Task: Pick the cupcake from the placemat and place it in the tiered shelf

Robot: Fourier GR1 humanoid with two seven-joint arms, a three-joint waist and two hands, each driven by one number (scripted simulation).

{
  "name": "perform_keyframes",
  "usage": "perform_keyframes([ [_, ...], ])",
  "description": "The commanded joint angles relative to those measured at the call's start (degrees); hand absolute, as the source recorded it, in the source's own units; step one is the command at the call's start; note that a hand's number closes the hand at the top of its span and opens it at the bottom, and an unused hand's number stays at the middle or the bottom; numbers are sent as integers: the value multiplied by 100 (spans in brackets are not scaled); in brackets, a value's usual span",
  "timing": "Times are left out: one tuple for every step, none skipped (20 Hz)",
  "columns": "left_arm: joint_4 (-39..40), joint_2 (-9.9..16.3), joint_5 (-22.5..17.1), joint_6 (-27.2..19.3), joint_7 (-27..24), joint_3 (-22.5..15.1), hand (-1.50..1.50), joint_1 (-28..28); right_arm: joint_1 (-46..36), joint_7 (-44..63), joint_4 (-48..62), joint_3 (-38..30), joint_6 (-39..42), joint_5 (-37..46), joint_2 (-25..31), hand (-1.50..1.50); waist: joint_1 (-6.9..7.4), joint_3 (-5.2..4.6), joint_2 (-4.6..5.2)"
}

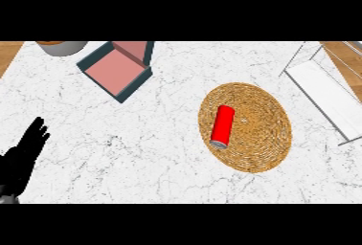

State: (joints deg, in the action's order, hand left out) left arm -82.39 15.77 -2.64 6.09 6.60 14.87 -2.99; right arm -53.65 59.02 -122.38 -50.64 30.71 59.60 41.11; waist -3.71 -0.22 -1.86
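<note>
A woven straw placemat lies right of centre on the marble counter. On it rests a red can on its side, its grey end pointing toward me; I see no cupcake. The tiered shelf, white with thin metal rods, stands at the right edge. My left hand shows at the lower left edge, fingers straight and pointing up, holding nothing and far from the placemat. My right hand is out of the picture.
A dark teal box with a pink inside and a raised lid sits at the upper left. A grey pot with a brown top is cut off by the upper edge. Wooden floor shows beyond the counter's corners.
</note>
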Motion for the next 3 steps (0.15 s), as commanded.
perform_keyframes([
  [-6,-30,53,-100,-62,55,0,-138,-120,1040,-747,-264,1683,-253,151,-150,-96,-5,-49],
  [-70,59,22,0,78,45,0,-155,-342,1005,-689,-391,1877,-413,273,-150,-79,-4,-61],
  [12,0,45,-103,-58,108,0,-212,-306,943,-888,-455,2020,-339,352,-150,-181,-16,-101],
])
